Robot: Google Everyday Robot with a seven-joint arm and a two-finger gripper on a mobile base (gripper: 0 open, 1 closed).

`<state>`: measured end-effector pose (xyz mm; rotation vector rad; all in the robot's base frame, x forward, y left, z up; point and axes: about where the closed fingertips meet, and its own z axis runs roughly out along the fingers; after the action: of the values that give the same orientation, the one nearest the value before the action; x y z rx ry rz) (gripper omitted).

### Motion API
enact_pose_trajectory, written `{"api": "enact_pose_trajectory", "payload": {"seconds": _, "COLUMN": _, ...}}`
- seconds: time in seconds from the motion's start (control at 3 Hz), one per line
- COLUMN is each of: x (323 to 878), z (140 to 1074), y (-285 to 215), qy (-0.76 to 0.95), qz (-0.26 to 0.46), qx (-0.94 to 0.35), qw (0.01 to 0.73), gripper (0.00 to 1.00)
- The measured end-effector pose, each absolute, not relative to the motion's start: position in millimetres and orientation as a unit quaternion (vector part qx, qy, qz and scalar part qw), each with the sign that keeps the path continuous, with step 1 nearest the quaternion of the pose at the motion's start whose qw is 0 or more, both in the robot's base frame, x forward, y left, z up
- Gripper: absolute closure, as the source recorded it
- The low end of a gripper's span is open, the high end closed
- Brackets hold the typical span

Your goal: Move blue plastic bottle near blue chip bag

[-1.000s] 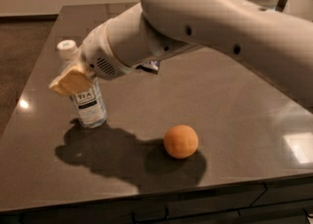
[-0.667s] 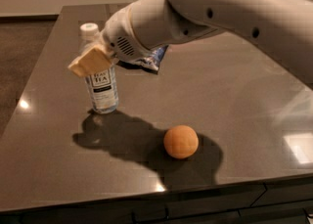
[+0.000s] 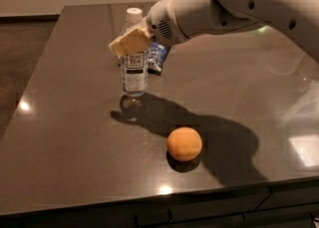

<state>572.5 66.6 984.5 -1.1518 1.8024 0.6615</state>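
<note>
The pincer (image 3: 128, 43) is clamped across the shoulder of the blue plastic bottle (image 3: 133, 67), just below its white cap, and the bottle stands upright with its base at or barely above the dark surface (image 3: 70, 142). Over the last second the bottle has travelled from the left part of the surface toward 2 o'clock, while the orange (image 3: 184, 144) has stayed put and now lies well apart at the bottle's 5 o'clock. The blue chip bag (image 3: 158, 57) is now just beside the bottle at its 2 o'clock, partly hidden behind the arm (image 3: 234, 8). Judging by that closeness, the carry looks well along but still under way. What remains is probably to finish the carry, settle the bottle without tipping it and let go.
</note>
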Motion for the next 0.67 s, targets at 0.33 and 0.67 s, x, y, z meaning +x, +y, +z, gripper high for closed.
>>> {"api": "enact_pose_trajectory", "payload": {"seconds": 0.33, "x": 597, "z": 978, "y": 34, "qy": 0.741, "qz": 0.262, "qx": -0.43, "qw": 0.445, "gripper": 1.0}}
{"api": "enact_pose_trajectory", "payload": {"seconds": 0.67, "x": 618, "z": 973, "y": 7, "qy": 0.752, "qz": 0.254, "qx": -0.404, "qw": 0.454, "gripper": 1.0}}
